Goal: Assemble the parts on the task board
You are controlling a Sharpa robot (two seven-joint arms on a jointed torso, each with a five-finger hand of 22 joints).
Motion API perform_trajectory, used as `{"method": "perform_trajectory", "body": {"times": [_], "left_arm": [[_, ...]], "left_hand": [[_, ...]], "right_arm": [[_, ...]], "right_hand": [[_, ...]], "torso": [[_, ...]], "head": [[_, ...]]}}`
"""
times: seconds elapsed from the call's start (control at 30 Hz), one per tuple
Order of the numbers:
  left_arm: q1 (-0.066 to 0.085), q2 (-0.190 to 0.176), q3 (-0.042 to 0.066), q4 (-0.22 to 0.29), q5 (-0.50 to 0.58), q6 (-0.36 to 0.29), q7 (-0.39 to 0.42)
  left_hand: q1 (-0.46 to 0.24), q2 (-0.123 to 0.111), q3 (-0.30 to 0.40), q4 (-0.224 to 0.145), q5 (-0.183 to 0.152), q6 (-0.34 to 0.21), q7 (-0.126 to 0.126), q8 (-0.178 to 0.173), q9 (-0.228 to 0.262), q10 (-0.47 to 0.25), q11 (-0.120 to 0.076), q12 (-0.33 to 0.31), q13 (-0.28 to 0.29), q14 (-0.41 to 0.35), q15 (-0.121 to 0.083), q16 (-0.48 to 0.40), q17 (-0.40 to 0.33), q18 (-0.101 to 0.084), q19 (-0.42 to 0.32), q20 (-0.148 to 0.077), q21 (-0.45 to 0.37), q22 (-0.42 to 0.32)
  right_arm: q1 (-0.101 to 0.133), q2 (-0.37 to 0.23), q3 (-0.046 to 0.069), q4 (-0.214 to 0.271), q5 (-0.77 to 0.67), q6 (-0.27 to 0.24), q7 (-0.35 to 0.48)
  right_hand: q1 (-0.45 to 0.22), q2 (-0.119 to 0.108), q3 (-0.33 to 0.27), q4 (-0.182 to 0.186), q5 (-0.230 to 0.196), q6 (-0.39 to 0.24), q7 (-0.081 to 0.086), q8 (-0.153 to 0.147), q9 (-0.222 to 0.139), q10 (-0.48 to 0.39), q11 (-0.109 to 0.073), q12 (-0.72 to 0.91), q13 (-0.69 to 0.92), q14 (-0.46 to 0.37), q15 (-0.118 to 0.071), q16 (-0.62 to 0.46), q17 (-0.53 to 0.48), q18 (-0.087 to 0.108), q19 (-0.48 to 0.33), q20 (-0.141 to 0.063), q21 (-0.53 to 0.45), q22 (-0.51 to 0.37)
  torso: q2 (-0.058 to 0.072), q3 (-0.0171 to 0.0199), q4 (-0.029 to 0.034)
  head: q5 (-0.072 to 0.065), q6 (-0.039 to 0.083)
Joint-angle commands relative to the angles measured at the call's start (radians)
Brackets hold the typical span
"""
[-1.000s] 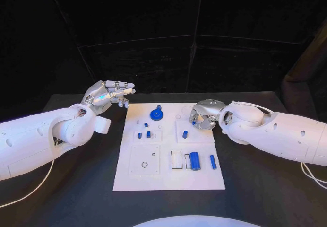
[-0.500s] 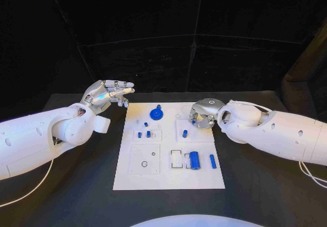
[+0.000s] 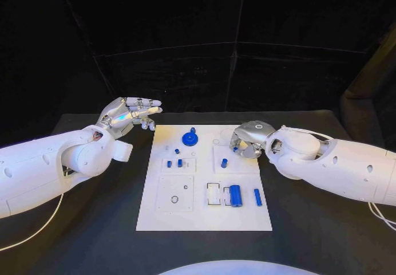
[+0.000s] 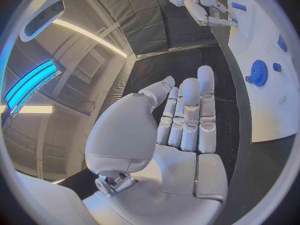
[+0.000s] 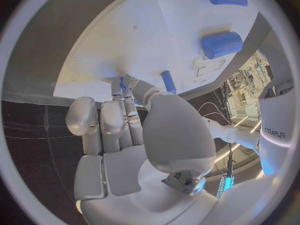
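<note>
Parts lay on the task board mid-tabletop in the head view: small, stiff, likely light and slippery, best pinched at the sides. Left wrist view: left robot hand held nothing, fingers straight. Right wrist view: right robot hand seemed to pinch a small blue peg over the board.

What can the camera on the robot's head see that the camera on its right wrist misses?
Only the head view takes in the silver left hand, raised off the table beside the board, and the blue toothed gear. Both views show the silver right hand with a small blue piece at its fingertips. Both show the white task board, the fat blue cylinder and the thin blue rod.
</note>
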Motion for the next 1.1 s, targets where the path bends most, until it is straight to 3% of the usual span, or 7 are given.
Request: {"method": "perform_trajectory", "body": {"times": [0.03, 0.4, 0.63, 0.83, 1.1], "left_arm": [[0.001, -0.001, 0.001, 0.003, 0.006, 0.015, 0.004], [0.001, -0.006, 0.001, 0.004, 0.006, 0.014, 0.005], [0.001, -0.005, 0.001, 0.006, 0.006, 0.014, 0.006], [0.001, -0.001, 0.001, 0.007, 0.006, 0.014, 0.006], [0.001, 0.007, 0.001, 0.008, 0.006, 0.014, 0.006]], "left_hand": [[0.008, 0.0, 0.002, -0.006, 0.004, -0.002, 0.003, 0.004, -0.001, -0.006, 0.002, 0.007, 0.0, -0.007, 0.001, -0.004, -0.001, 0.014, 0.0, -0.003, -0.006, -0.001], [0.008, 0.001, 0.002, -0.006, 0.004, -0.002, 0.003, 0.004, 0.0, -0.006, 0.002, 0.007, 0.0, -0.007, 0.001, -0.004, -0.001, 0.014, 0.0, -0.003, -0.006, -0.001], [0.008, 0.001, 0.002, -0.006, 0.004, -0.002, 0.003, 0.004, 0.0, -0.006, 0.002, 0.007, 0.0, -0.007, 0.001, -0.004, -0.001, 0.014, 0.0, -0.003, -0.006, -0.001], [0.008, 0.001, 0.002, -0.006, 0.004, -0.002, 0.003, 0.004, 0.0, -0.006, 0.002, 0.007, 0.0, -0.007, 0.001, -0.004, -0.001, 0.014, 0.0, -0.003, -0.006, -0.001], [0.009, 0.0, 0.001, -0.007, 0.004, -0.001, 0.003, 0.005, 0.0, -0.007, 0.002, 0.007, 0.0, -0.007, 0.001, -0.004, -0.002, 0.014, 0.0, -0.004, -0.006, -0.002]], "right_arm": [[0.002, -0.013, 0.001, 0.03, -0.001, -0.053, 0.003], [0.008, -0.06, 0.003, 0.102, 0.019, -0.113, 0.014], [0.014, -0.075, 0.007, 0.178, 0.05, -0.131, 0.021], [0.015, -0.047, 0.009, 0.24, 0.081, -0.141, 0.039], [0.014, 0.036, 0.008, 0.234, 0.1, -0.111, 0.062]], "right_hand": [[-0.003, 0.001, 0.006, -0.001, 0.006, 0.003, 0.003, -0.004, -0.001, 0.002, 0.004, -0.006, -0.001, 0.024, -0.005, 0.007, 0.0, -0.011, 0.011, 0.0, 0.006, 0.006], [-0.001, -0.005, 0.014, -0.005, 0.013, 0.001, 0.004, -0.008, -0.002, -0.001, 0.005, -0.009, -0.002, 0.024, -0.004, 0.011, 0.003, -0.012, 0.013, 0.001, 0.012, 0.015], [-0.001, -0.007, 0.017, -0.006, 0.015, 0.001, 0.005, -0.009, -0.002, -0.002, 0.006, -0.011, -0.002, 0.024, -0.004, 0.012, 0.002, -0.012, 0.013, 0.001, 0.014, 0.018], [0.0, -0.009, 0.023, -0.008, 0.02, 0.0, 0.007, -0.011, -0.002, -0.004, 0.008, -0.013, -0.003, 0.023, -0.003, 0.013, 0.002, -0.013, 0.013, 0.002, 0.018, 0.022], [0.0, -0.01, 0.027, -0.009, 0.026, -0.002, 0.008, -0.014, -0.003, -0.006, 0.009, -0.016, -0.003, 0.023, -0.001, 0.014, 0.0, -0.013, 0.013, 0.003, 0.021, 0.025]], "torso": [[-0.001, -0.0008, 0.0004], [-0.001, -0.0015, 0.0004], [0.0, -0.0011, 0.0004], [0.0, -0.0017, 0.0036], [0.002, -0.0026, 0.0024]], "head": [[0.0, 0.002], [0.001, 0.007], [0.004, 0.007], [0.014, 0.005], [0.039, -0.007]]}}
